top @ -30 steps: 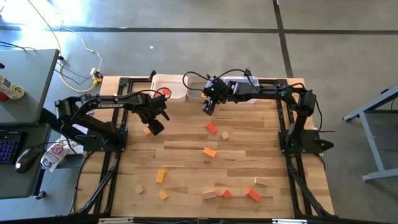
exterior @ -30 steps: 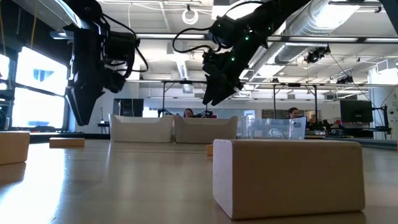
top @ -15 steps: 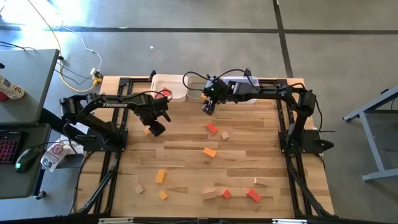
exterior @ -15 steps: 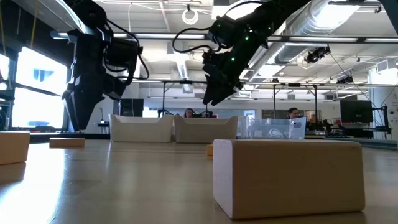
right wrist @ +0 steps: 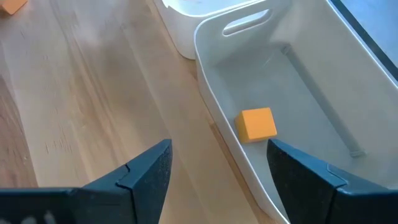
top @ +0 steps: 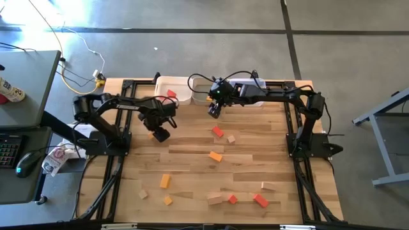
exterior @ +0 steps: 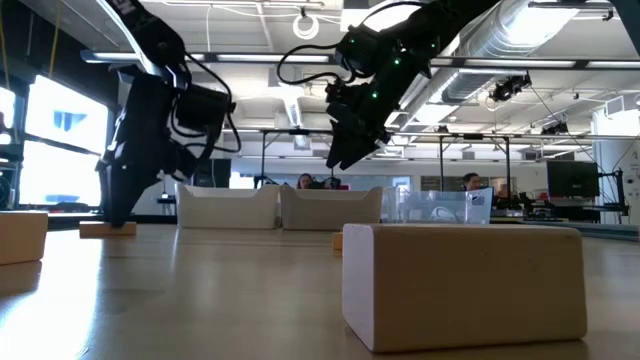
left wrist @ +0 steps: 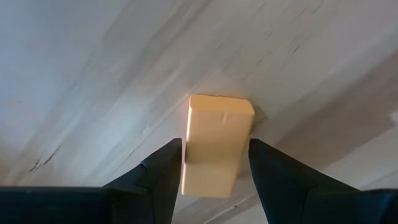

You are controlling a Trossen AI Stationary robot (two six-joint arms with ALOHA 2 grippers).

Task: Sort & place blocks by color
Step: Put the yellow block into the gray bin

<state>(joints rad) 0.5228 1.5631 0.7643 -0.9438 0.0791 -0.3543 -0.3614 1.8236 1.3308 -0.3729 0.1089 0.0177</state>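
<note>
My left gripper (left wrist: 214, 177) is open and low over the table's left part. Its fingers stand on either side of a pale orange-yellow bar block (left wrist: 216, 140) that lies flat on the wood, with narrow gaps showing. In the high view this gripper (top: 161, 133) partly hides the block; the low view shows its fingertips (exterior: 115, 218) just above the bar (exterior: 108, 228). My right gripper (right wrist: 217, 174) is open and hangs above the near rim of the middle bin (top: 201, 94), which holds an orange cube (right wrist: 256, 124). A red block (top: 171, 94) lies in the left bin.
Three bins stand in a row at the far edge: two white, one clear (top: 249, 85). Loose blocks lie scattered over the middle and near table: a red one (top: 218, 132), an orange one (top: 215, 156), an orange one (top: 165, 181), a red one (top: 260, 200). A large pale block (exterior: 460, 285) fills the low view's foreground.
My left gripper has come down toward the table and a little toward the near edge, ending with its fingers astride the bar block, which has stayed where it lay. My right arm has kept still.
</note>
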